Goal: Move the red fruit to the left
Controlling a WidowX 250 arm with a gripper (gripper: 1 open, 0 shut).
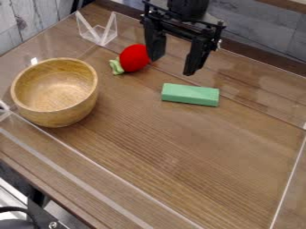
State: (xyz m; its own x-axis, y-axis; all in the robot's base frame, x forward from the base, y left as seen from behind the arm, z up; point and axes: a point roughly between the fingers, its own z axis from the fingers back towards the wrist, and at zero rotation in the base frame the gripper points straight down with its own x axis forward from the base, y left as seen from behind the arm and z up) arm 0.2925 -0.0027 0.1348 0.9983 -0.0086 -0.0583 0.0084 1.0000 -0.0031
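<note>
I see the fruit [132,58] at the table's [180,152] back, right of the bowl [54,90], green end pointing left. My gripper [170,60] hangs jaws wide, empty; the fruit lies beside one finger, not yet between.

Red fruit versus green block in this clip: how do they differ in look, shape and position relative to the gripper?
The red fruit is rounded and bright red with a green leafy end; the green block is flat, rectangular and all green. The red fruit sits beside the gripper, next to one finger; the green block lies nearer the camera, apart from it. The red fruit is nearer the wooden bowl. Both rest on the table.
</note>
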